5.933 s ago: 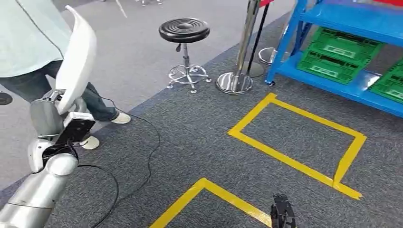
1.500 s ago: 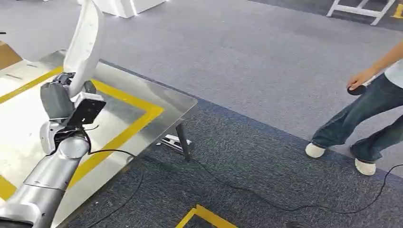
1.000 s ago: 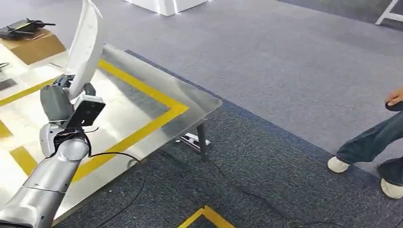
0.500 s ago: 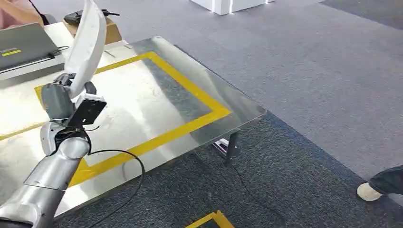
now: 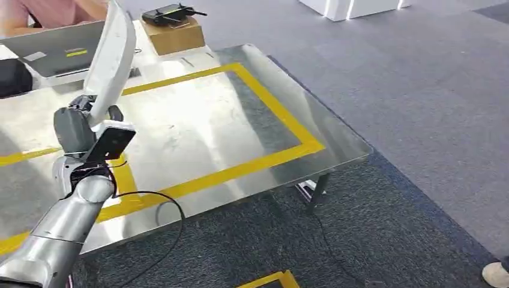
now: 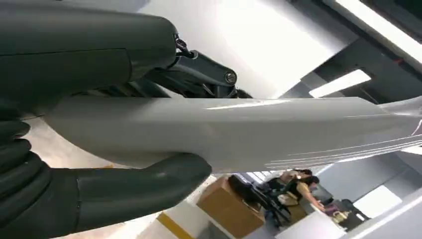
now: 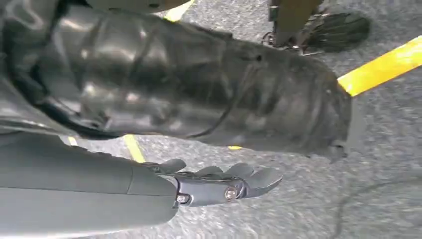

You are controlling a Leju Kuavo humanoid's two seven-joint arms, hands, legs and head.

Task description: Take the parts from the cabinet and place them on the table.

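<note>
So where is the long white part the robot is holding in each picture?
Head view: the white part stands upright at the upper left, rising from the left hand over the steel table.
Left wrist view: the white part stretches across the middle, held between the thumb and the dark fingers.
Right wrist view: not in it.
Shared landmark: the brown box, also at.

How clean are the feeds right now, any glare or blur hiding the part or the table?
Head view: sharp; ceiling light glares off the steel table, yellow tape still readable. Left wrist view: white part in the left hand is crisp, bright ceiling panels washed out behind. Right wrist view: soft, blurred carpet; right hand dim but readable.
</note>
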